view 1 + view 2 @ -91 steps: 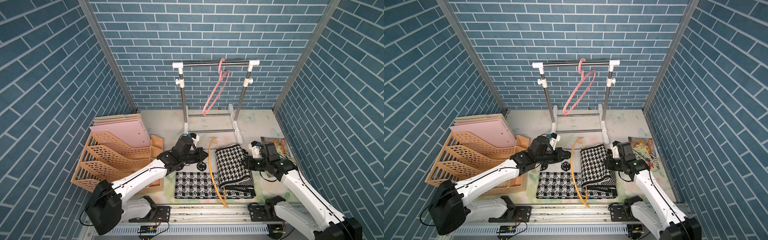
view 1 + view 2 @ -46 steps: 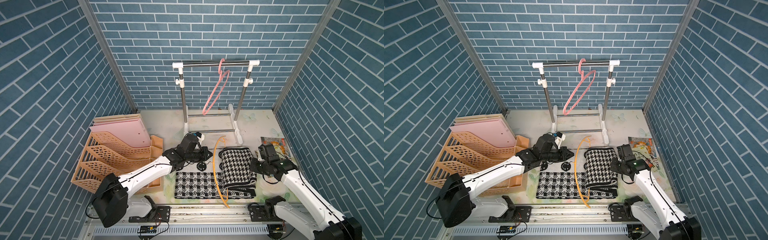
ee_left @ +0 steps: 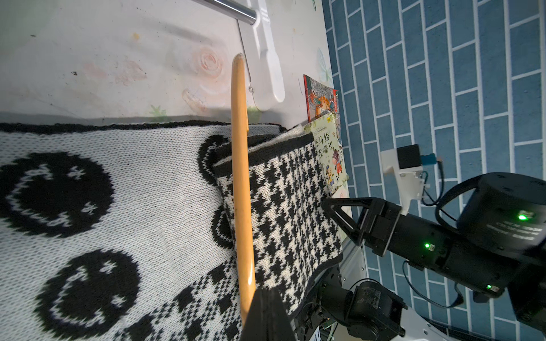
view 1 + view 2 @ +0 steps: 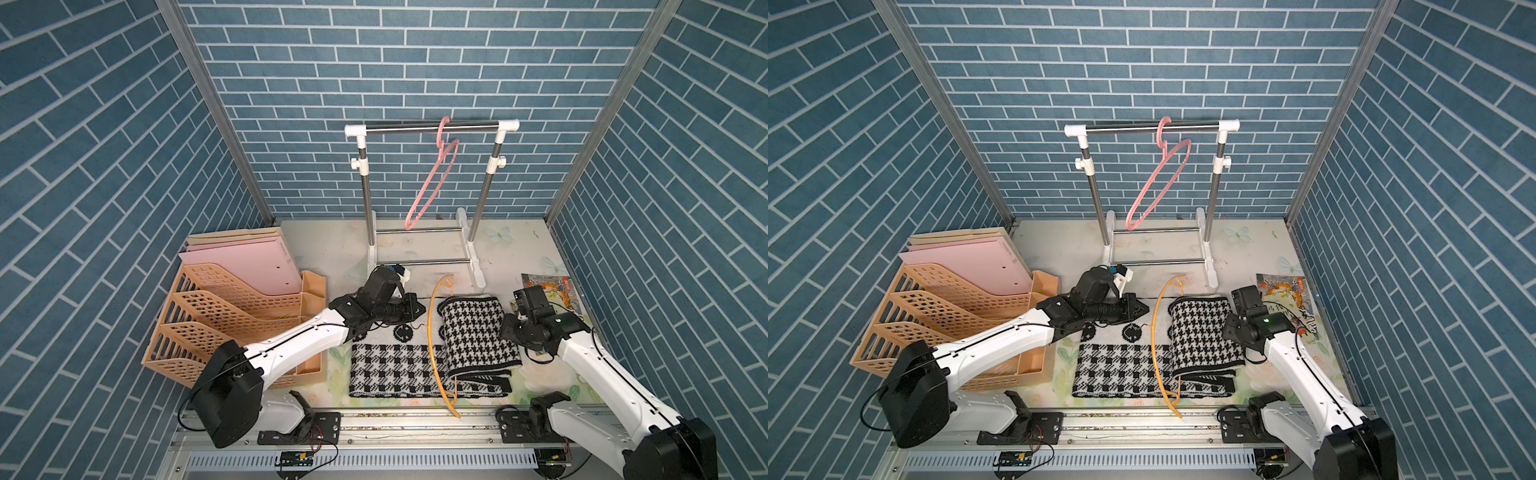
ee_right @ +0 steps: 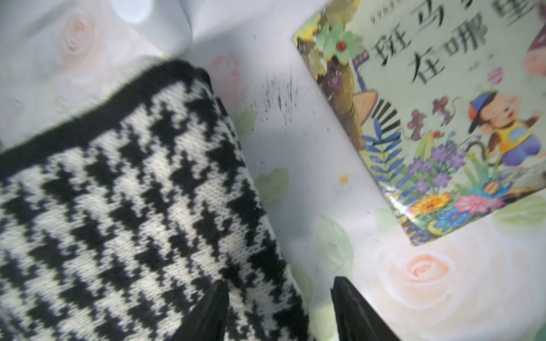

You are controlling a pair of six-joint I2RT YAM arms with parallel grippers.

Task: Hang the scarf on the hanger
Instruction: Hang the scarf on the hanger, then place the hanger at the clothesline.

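Observation:
The black-and-white houndstooth scarf point(image 4: 386, 370) point(image 4: 1117, 370) lies flat near the table's front edge. Its right part point(image 4: 478, 332) point(image 3: 283, 206) point(image 5: 124, 212) is folded back over the orange hanger point(image 4: 432, 332) point(image 4: 1153, 349) point(image 3: 240, 177). That hanger arches across the scarf from front to back. My left gripper point(image 4: 419, 313) point(image 4: 1142, 309) point(image 3: 267, 298) is shut on the hanger near its middle. Just off the fold's right edge, my right gripper point(image 4: 508, 332) point(image 4: 1227, 330) point(image 5: 279, 282) stands open, one finger over the knit and one over the table, holding nothing.
A pink hanger point(image 4: 434, 178) hangs on the clothes rack point(image 4: 432, 126) at the back. A peach file tray point(image 4: 232, 324) with folders fills the left side. Picture books point(image 4: 548, 291) point(image 5: 443, 118) lie at the right, close to my right wrist.
My right gripper has opened, let go of the scarf's folded part and drawn back to the right. My left gripper has carried the hanger a little farther back and to the right.

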